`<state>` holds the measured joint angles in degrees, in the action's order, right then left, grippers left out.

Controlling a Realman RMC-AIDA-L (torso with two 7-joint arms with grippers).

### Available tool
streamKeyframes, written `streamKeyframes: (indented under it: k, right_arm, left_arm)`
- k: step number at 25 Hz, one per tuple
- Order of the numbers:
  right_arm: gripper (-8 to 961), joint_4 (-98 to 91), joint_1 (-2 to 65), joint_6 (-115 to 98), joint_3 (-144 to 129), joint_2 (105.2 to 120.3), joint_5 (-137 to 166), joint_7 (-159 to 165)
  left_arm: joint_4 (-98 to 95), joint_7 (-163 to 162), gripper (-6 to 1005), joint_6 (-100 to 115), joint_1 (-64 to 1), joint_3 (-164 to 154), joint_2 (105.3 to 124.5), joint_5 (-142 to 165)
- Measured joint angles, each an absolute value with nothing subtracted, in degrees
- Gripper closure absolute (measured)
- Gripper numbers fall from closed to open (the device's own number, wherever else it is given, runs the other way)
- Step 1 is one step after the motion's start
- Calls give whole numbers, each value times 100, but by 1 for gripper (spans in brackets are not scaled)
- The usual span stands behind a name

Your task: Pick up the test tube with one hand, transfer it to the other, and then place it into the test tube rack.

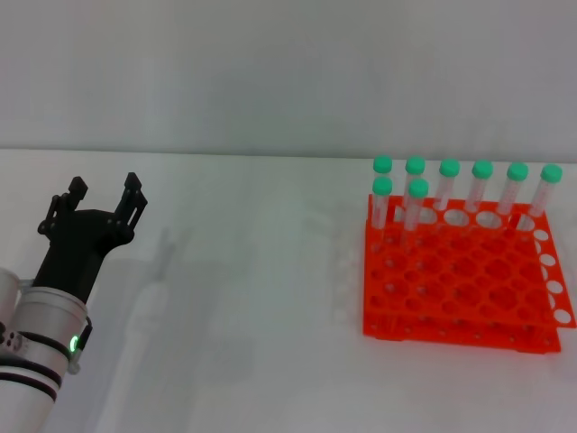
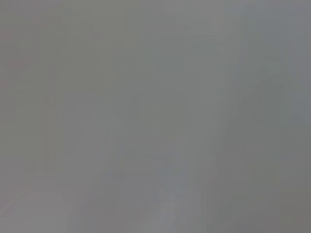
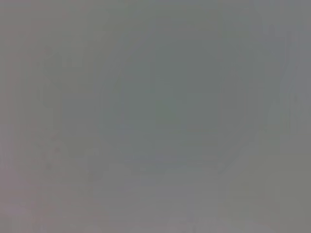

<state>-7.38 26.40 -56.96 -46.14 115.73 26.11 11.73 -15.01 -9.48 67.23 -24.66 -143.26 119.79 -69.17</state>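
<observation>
The orange-red test tube rack [image 1: 464,289] stands on the white table at the right. Several clear test tubes with green caps [image 1: 416,203] stand upright in its back rows, and I cannot tell one from another. My left gripper [image 1: 105,186], black on the green-lit arm, hovers over the table at the far left, well apart from the rack. It is open with nothing between its fingers. The right gripper is out of the head view. Both wrist views show only a plain grey surface.
The white table [image 1: 252,298] stretches bare between the left gripper and the rack. A pale wall [image 1: 270,72] rises behind the table's far edge.
</observation>
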Motion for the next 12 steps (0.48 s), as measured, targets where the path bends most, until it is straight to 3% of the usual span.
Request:
streamKeyframes:
  k: [12]
  right_arm:
    - [76,-682,2664,-5763,-4628,11586,2610,1173]
  left_arm:
    - [-1468,-996,223,6723,-2440,-14329,11980,-6935]
